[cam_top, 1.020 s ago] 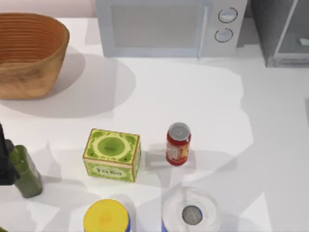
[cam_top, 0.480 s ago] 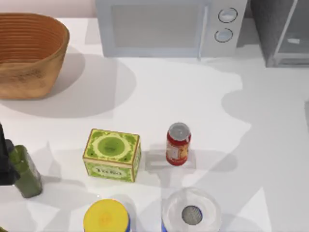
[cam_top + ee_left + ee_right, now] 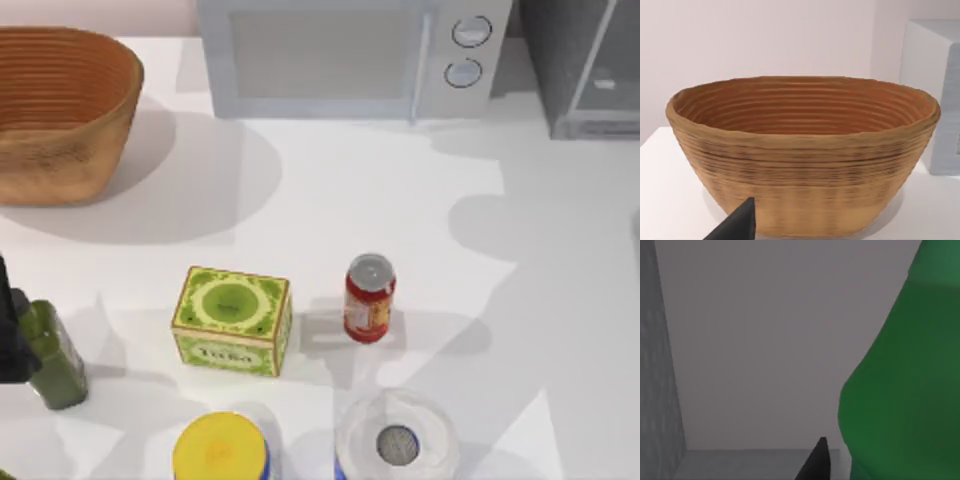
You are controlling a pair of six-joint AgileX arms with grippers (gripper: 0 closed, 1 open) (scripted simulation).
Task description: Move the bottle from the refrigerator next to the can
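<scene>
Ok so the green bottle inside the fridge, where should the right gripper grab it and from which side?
Probably around the bottle's rounded body, coming level through the refrigerator's open front. In the right wrist view it stands very close beside a dark fingertip, with the grey inner walls behind, so a sideways pinch seems to fit better than one from above.

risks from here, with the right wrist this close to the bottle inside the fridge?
1. In the right wrist view the bottle looms beside a dark fingertip; a slight misalignment could knock it over instead of gripping it.
2. The refrigerator walls are tight, so pulling out may clip the frame.
3. Around the can, the green box and white-lidded jar crowd the drop spot.
</scene>
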